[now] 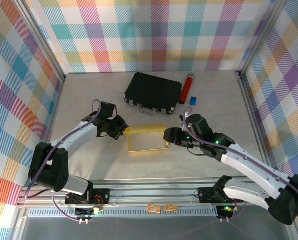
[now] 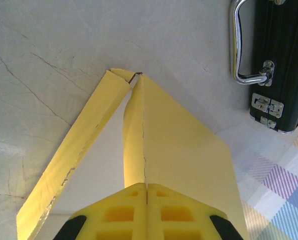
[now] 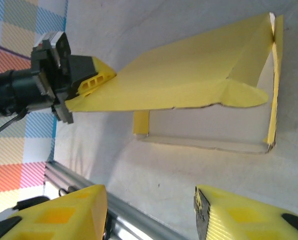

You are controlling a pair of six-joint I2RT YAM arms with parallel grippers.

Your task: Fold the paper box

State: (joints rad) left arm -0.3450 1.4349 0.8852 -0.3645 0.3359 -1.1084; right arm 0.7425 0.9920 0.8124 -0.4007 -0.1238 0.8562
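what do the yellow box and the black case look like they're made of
Paper box: thin matte yellow card, likely paperboard; it creases sharply and its cut edges look frayed. Black case: hard ribbed shell, perhaps plastic or aluminium, with shiny metal handle and latches.

Bright yellow thin cardboard paper box [image 1: 147, 138]: 1. Black rectangular hard case [image 1: 153, 92]: 1. Red cylinder with grey cap [image 1: 186, 88]: 1. Small blue piece [image 1: 193, 100]: 1.
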